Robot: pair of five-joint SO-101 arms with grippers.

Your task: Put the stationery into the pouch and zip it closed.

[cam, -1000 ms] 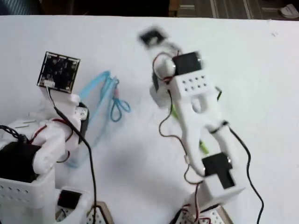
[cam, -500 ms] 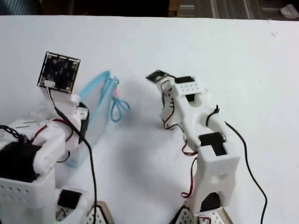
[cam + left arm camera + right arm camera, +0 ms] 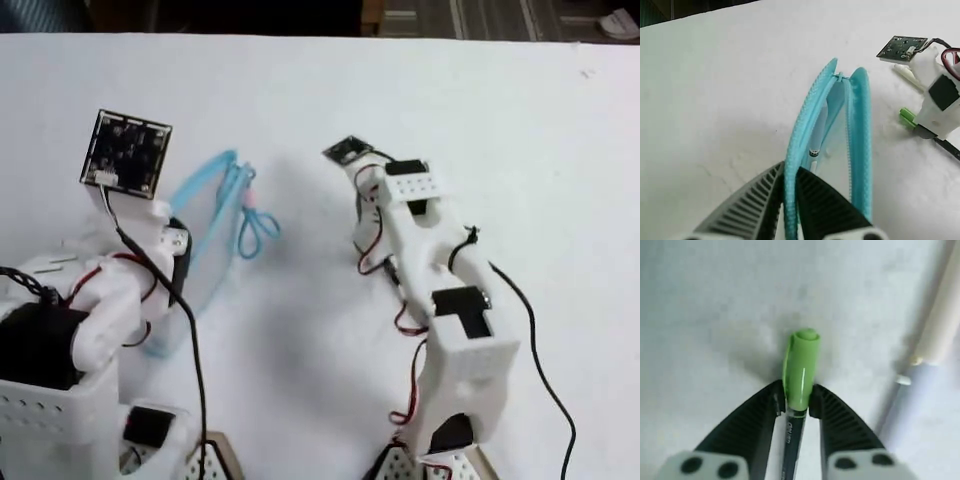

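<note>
The blue see-through pouch (image 3: 205, 235) lies open on the white table, and in the left wrist view a pen (image 3: 817, 134) rests inside it. My left gripper (image 3: 790, 172) is shut on the pouch's (image 3: 860, 130) near zipper edge. My right gripper (image 3: 796, 392) is shut on a green-capped pen (image 3: 800, 365) down at the table surface. In the high view the right arm (image 3: 420, 240) covers that gripper and pen. From the left wrist, the green pen's (image 3: 907, 116) cap pokes out under the right arm. The pouch's blue cord loop lies just right of the pouch.
A cream and grey-blue pen (image 3: 932, 330) lies on the table close beside the right gripper. The table's far edge (image 3: 320, 36) runs along the back, with open white surface to the right and behind both arms.
The right arm has drawn back and folded down over the green pen, which lay partly in sight a second ago. The left arm and pouch have not moved.
</note>
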